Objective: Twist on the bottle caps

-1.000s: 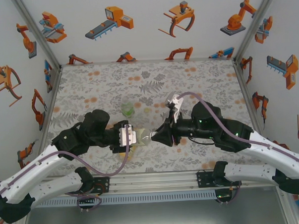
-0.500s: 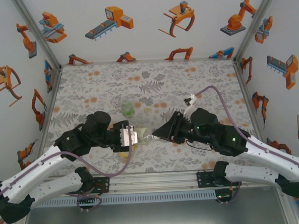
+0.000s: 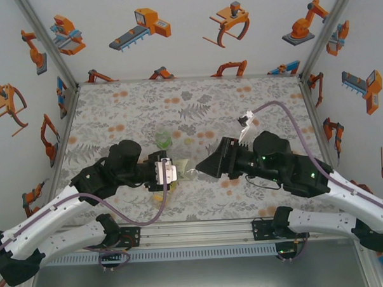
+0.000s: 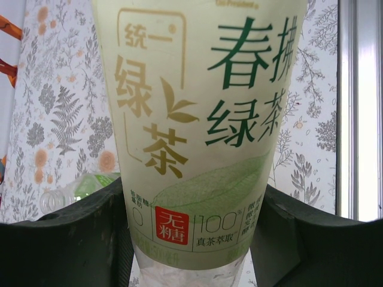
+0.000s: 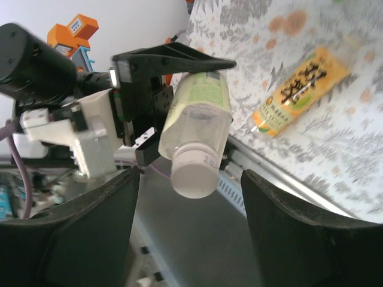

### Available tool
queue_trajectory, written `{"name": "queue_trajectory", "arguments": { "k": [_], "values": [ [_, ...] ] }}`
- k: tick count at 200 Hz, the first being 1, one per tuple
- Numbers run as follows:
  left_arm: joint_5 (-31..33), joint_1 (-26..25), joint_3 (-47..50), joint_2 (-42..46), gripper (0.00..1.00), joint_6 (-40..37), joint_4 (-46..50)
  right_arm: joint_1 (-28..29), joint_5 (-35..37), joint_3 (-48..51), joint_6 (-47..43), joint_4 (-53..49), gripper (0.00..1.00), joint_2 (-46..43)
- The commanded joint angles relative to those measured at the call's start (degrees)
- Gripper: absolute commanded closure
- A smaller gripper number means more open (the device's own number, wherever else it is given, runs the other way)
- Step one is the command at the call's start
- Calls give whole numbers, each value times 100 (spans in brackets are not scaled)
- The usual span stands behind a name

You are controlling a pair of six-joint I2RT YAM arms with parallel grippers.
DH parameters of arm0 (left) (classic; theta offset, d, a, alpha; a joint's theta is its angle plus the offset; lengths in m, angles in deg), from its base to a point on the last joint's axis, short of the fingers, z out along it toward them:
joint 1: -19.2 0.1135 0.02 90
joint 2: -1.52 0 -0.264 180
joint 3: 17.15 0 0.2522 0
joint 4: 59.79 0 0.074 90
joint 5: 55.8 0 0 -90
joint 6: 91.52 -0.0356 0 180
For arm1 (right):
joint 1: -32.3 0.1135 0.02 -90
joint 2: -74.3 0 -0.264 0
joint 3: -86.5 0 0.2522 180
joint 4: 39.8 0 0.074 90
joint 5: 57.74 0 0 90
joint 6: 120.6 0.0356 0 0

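Observation:
My left gripper (image 3: 167, 172) is shut on the clear bottle (image 4: 197, 119) with the pale yellow-green label and holds it sideways above the table. A white cap (image 5: 192, 172) sits on that bottle's neck and points at my right gripper (image 5: 190, 227). The right gripper's jaws stand open on either side of the cap, apart from it. In the top view the cap (image 3: 191, 174) lies just left of the right gripper (image 3: 203, 169). The amber bottle (image 5: 299, 92) lies on the table below the left gripper. The short green-tinted bottle (image 3: 163, 141) is on the table behind.
The metal rail (image 3: 195, 231) runs along the table's near edge, close below both grippers. Patterned walls close in the left, right and back. The flowered tabletop (image 3: 196, 105) stretches behind the bottles.
My right gripper has opened off the cap and drawn back a little to the right, after turning its wrist. The left gripper still holds the bottle in place.

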Motion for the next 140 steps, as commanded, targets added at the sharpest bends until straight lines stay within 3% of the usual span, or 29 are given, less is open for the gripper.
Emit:
{"name": "queue_trajectory", "arguments": {
  "k": [1,27,78,107,140],
  "values": [
    [-260,-6,-197,38,100,59,-148,19,241,-462,-1647,-381,38,-157],
    [-321,-6,-219,83,100,98,-61,19,-83,-498,-3255,-37,40,-219],
    [-430,-6,-252,112,100,286,159,21,-2445,-506,-7405,0,50,-130],
    [-565,-6,-256,100,100,370,187,20,-2637,-360,-8359,70,49,-109],
    [-629,-5,-265,115,100,415,205,17,-2641,-264,-8699,105,49,-72]
  ]
}}
